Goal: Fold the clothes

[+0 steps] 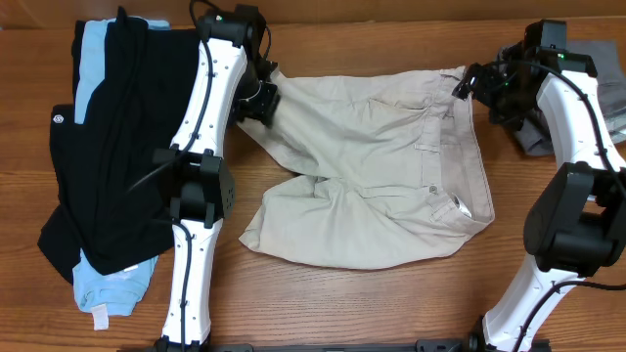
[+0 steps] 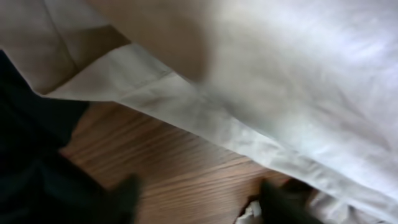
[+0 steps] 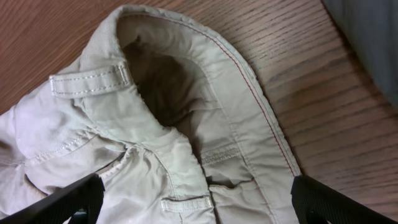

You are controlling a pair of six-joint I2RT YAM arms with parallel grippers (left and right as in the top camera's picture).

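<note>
On bench: shorts spread; black garment logo round, unreadable; left fingers apart beside hem; right fingers wide, straddling waistband.

Wooden surface: brown, with fine grain running left to right across the overhead frame. It is bare along the lower centre and the upper edge. The same grain shows at lower centre of the left wrist view and at right of the right wrist view. Grey item: lies at the upper right edge of the overhead frame; its kind cannot be told.
</note>
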